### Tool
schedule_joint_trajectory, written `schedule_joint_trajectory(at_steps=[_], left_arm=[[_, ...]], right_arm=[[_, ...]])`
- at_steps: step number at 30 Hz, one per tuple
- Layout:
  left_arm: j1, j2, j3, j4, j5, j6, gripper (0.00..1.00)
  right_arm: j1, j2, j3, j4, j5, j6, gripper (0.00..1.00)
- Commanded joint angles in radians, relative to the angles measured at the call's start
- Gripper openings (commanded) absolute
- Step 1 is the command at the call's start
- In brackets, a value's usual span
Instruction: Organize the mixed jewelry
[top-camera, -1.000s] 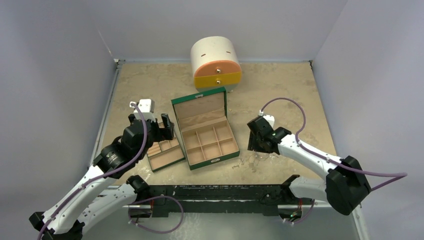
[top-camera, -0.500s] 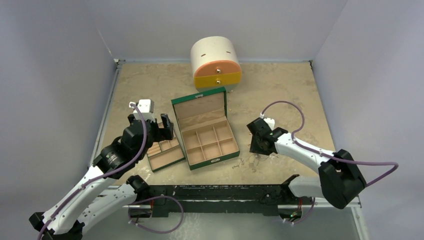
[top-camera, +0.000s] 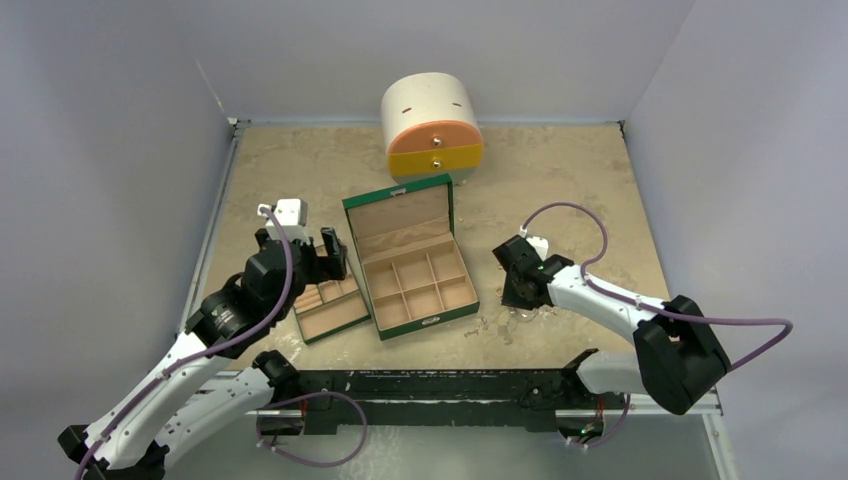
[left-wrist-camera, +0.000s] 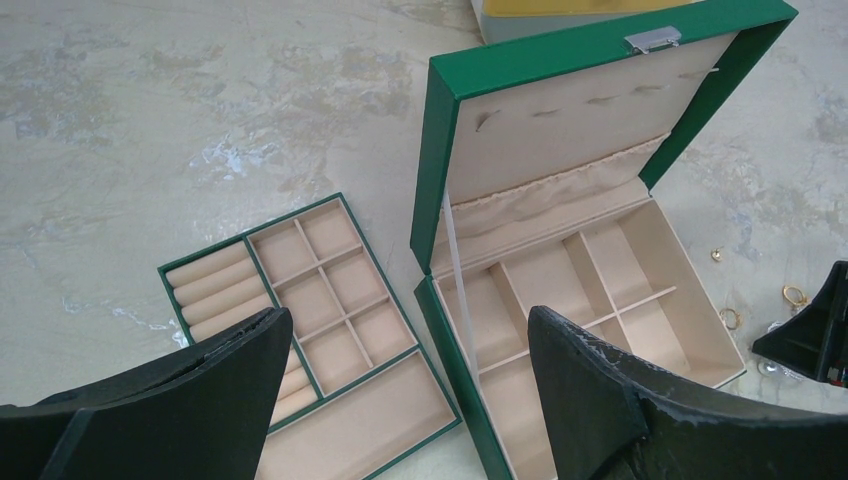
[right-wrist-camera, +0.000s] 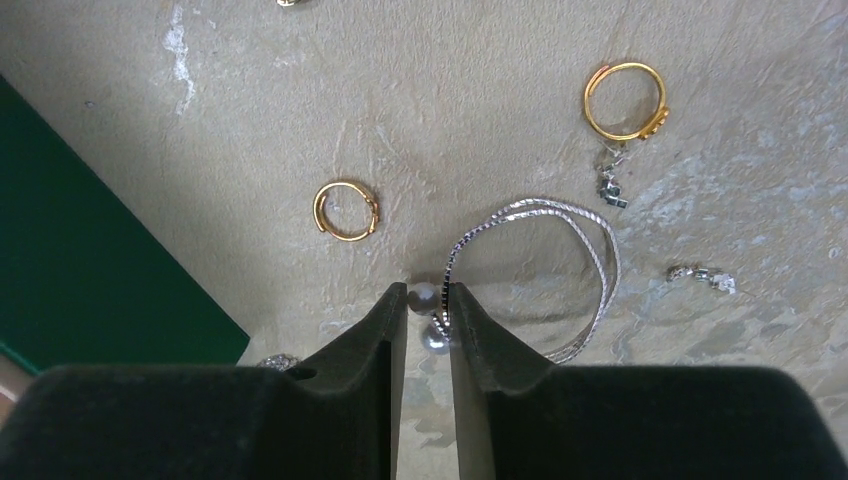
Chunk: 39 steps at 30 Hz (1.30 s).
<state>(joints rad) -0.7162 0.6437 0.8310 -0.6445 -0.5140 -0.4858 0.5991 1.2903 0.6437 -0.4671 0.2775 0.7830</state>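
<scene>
Narrower than a second ago, your right gripper (right-wrist-camera: 428, 292) now flanks two glossy pearl beads (right-wrist-camera: 435, 338) on the twisted silver chain loop (right-wrist-camera: 535, 204). The loop lies on the mottled stone table (right-wrist-camera: 480, 100) beside the green box (right-wrist-camera: 90, 230). You cannot tell whether the gripper pinches the beads. Two ornamented gold rings (right-wrist-camera: 345, 210) lie nearby. Your left gripper (left-wrist-camera: 408, 320) gapes wide above the felt-lined box.

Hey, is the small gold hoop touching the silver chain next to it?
Apart. The right wrist view shows a strip of bare table between the small gold hoop and the silver chain.
</scene>
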Motion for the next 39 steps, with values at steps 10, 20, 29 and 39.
schedule_joint_trajectory(at_steps=[10, 20, 29, 39], left_arm=[[-0.003, -0.01, -0.001, 0.048, -0.025, 0.018, 0.88], [-0.005, -0.009, 0.0, 0.048, -0.027, 0.016, 0.88], [-0.004, -0.008, -0.001, 0.048, -0.03, 0.016, 0.88], [-0.005, -0.008, 0.0, 0.048, -0.031, 0.016, 0.88]], right_arm=[[-0.005, 0.001, -0.012, 0.004, -0.006, 0.024, 0.26], [-0.005, 0.033, -0.007, 0.008, 0.002, 0.032, 0.36], [-0.004, 0.033, -0.007, 0.011, 0.0, 0.035, 0.2], [-0.005, -0.034, 0.074, -0.07, 0.027, 0.0, 0.05]])
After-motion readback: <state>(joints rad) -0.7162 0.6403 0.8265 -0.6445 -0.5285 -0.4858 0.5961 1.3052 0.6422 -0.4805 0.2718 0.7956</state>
